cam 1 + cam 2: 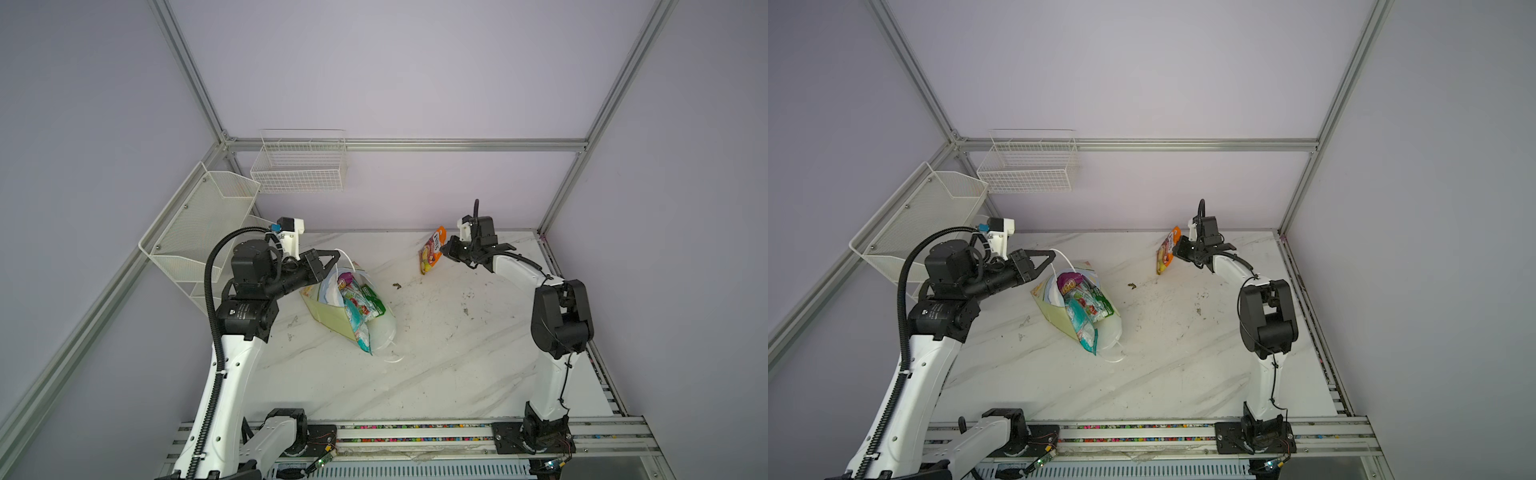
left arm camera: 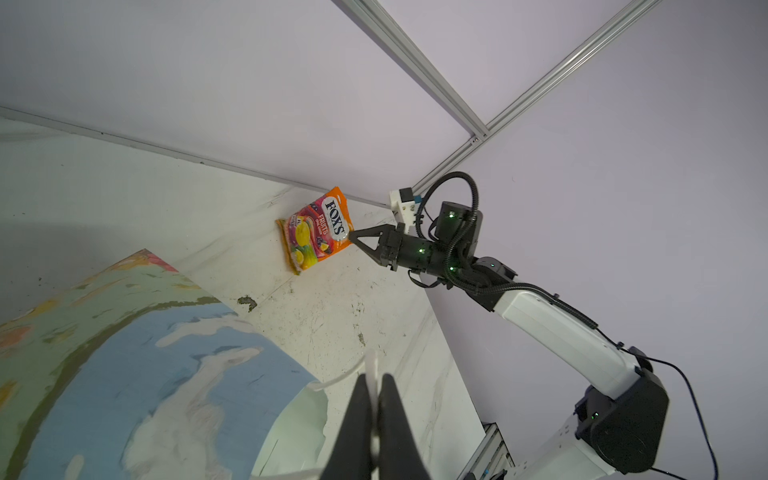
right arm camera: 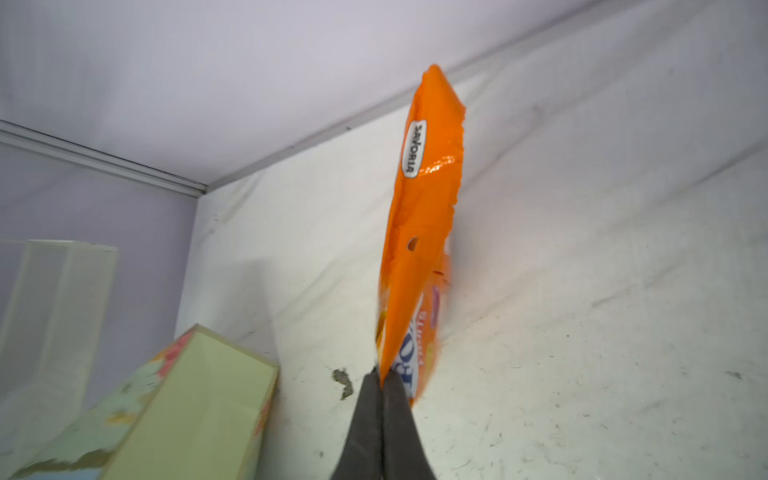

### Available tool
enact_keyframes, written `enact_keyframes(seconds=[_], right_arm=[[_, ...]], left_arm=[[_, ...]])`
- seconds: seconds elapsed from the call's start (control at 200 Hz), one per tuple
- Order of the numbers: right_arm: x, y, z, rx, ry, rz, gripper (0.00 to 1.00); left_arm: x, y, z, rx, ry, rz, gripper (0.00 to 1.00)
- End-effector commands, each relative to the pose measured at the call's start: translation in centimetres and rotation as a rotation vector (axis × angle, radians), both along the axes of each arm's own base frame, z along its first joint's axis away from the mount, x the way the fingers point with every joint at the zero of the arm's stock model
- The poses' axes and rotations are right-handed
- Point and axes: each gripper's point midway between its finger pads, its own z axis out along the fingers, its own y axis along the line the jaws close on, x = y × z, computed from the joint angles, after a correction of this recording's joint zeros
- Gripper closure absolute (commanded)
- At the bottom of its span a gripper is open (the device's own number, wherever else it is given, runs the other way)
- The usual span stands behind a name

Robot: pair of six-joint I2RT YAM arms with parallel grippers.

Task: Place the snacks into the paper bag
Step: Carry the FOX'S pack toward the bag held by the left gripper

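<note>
Left arm stood bent at the elbow, forearm stretched out near level. Left gripper was pinched tight on the cord handle at its tips. Right arm was folded sharply, forearm sloping down. Right gripper was clamped on the orange packet at its tips, jaws fully together.

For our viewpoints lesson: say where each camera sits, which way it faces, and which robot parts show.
Both top views: high behind the robot, looking down at the table; left gripper and right gripper show.
Left wrist: behind the left gripper, facing over the paper bag toward the right gripper gripping the orange packet.
Right wrist: behind the right gripper, facing the orange packet.
Shared by wrist views: orange packet, paper bag.
</note>
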Motion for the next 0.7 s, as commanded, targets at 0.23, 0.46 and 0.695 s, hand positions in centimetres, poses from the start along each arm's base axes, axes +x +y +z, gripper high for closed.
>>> enact_keyframes(seconds=[0.23,0.46,0.695], right_arm=[[-5.6,-1.0,15.0,0.085,-0.293,0.02,1.0],[-9.6,-0.8,21.0,0.153,-0.399,0.061,1.0],[-13.0,2.0,25.0,0.172,-0.474,0.161,1.0]], left_arm=[[0.3,-0.2,10.5,0.033,-0.268,0.011,0.95],[2.1,0.9,10.1,0.099,-0.253,0.083,0.95],[4.0,1.7,7.8,0.153,-0.193,0.123,0.95]])
